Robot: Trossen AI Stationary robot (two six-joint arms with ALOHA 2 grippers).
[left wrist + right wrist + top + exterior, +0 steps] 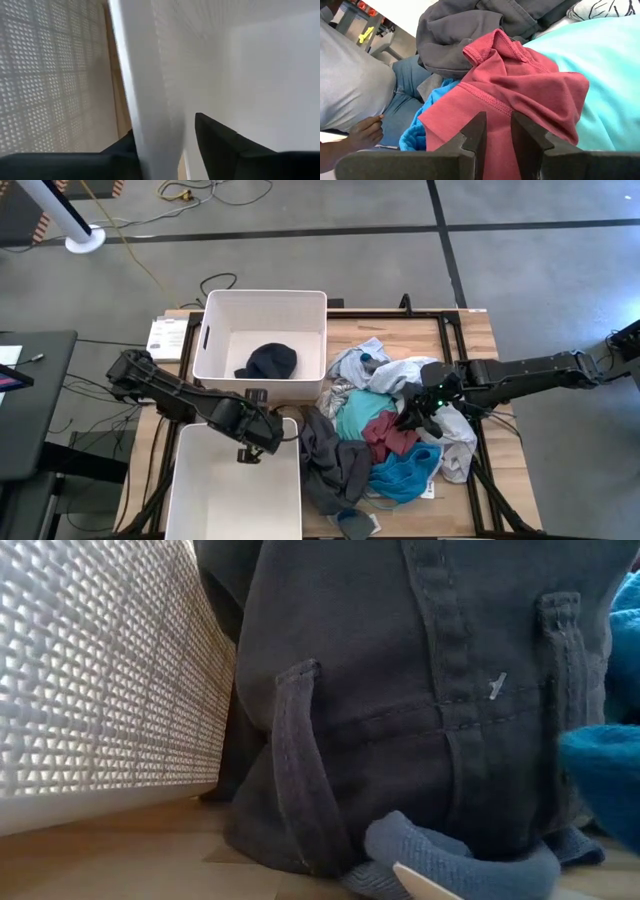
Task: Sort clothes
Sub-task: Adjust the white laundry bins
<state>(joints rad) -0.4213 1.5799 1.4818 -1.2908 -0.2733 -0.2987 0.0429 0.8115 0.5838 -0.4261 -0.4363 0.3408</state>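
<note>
Two white bins sit on the tabletop (470, 330): the far bin (262, 330) holds one dark garment (271, 362), and the near bin (236, 485) looks empty. The left gripper (256, 442) hangs at the near bin's far rim. In its wrist view the rim (145, 90) stands between the two fingers (220, 145), one outside the wall and one inside, so they are apart and straddle the rim; whether they press on it I cannot tell. That placement suggests a hold on the bin, to steady or shift it, rather than a reach for cloth.

Most of the clothes (385, 435) lie heaped between the bins and the right arm. The right gripper (415, 412) is down on this heap. Its fingers (475, 135) stand slightly apart with the maroon garment (520, 95) directly ahead of and beneath the tips; a fold may lie between them, but a firm pinch is not clear. A teal garment (605, 75) lies to one side of those fingers, a dark grey garment (465, 35) beyond them, bright blue cloth (420, 132) past the maroon edge. A person (355, 85) sits beyond the tabletop
</note>
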